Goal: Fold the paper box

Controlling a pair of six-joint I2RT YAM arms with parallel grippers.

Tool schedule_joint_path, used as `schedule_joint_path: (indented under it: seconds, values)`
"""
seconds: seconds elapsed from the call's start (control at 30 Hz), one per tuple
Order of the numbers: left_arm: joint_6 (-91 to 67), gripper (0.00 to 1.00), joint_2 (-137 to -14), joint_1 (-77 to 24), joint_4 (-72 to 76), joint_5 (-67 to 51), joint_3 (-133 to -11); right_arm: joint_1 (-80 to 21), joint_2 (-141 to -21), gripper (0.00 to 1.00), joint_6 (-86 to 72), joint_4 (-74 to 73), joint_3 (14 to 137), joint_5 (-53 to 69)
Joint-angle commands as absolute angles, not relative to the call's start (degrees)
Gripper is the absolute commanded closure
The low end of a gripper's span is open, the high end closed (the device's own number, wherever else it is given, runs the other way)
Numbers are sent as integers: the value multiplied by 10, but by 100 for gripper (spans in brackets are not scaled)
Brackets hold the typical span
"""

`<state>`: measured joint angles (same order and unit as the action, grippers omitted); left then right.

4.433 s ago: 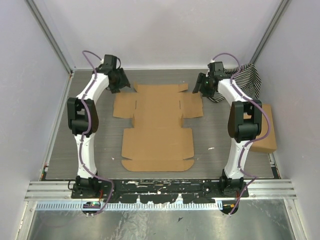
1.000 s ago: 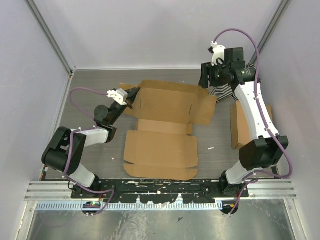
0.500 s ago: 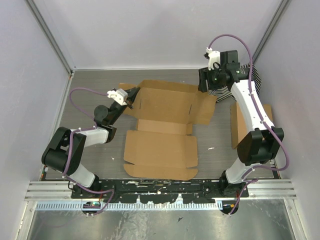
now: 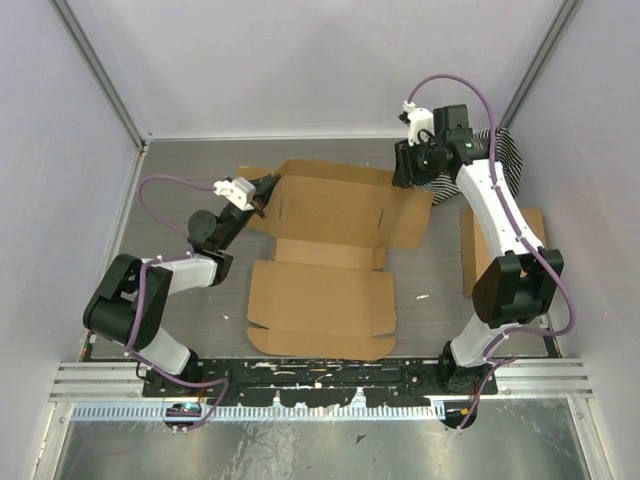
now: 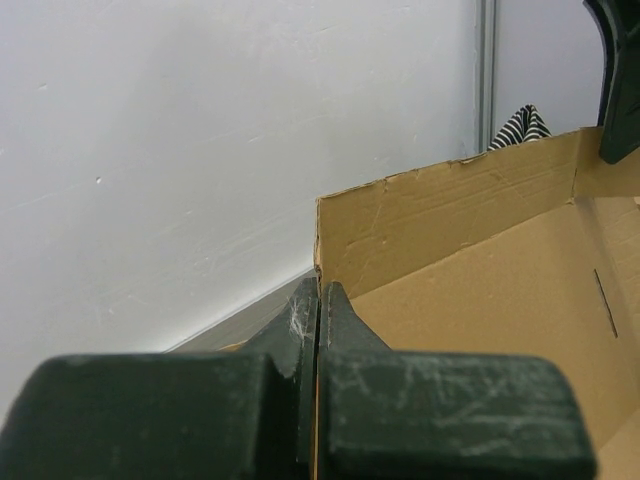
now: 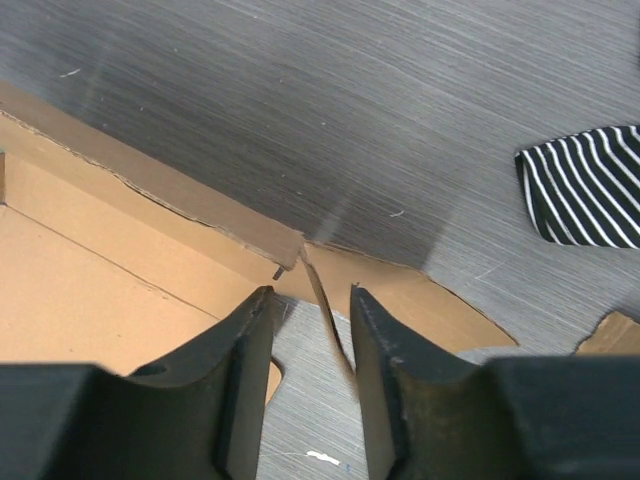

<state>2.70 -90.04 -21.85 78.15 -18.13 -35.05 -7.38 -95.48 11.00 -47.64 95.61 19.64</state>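
We see a strip of table (image 4: 330, 150) behind the paper box (image 4: 330, 215) — L gripper (image 5: 318, 295) pinches its raised left edge, R gripper (image 6: 310, 295) spread w/ the right flap's edge between its fingers.

table (image 4: 180, 165) | grey, wood-grain | on it: paper box (image 4: 320, 300), striped cloth (image 6: 585, 185), cardboard box (image 4: 470, 255)

Left hand (image 5: 318, 305) pinched tight on the paper box (image 5: 470, 210) wall edge

White shells and black joints are covering the left arm (image 4: 185, 268) and right arm (image 4: 495, 205); a purple cable (image 4: 450, 78) is looping behind each claw. Scuffed black fingers (image 6: 240, 350) are tipping the left claw (image 5: 318, 295) and right claw (image 6: 308, 300).
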Motion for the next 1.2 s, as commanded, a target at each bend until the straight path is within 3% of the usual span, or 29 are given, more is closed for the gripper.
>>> schedule_joint_path:
  seconds: [0.0,0.3,0.47,0.6,0.93,1.17]
  values:
    - [22,100,-892,-217,820,-178,-353,-93,-969,63,110,-468,970,201]
    - [-7,99,-892,-217,810,-164,-370,-135,-983,84,78,-463,972,111]
    - [-4,75,-861,-217,708,-157,-387,-149,-983,94,50,-424,960,56]
    - [7,64,-813,-217,565,-140,-420,-154,-982,96,22,-384,949,27]
    - [58,59,-779,-217,198,-94,-580,-167,-969,96,-18,-262,896,-10]
    - [12,70,-829,-217,13,-87,-690,-172,-968,96,-55,-189,858,-27]
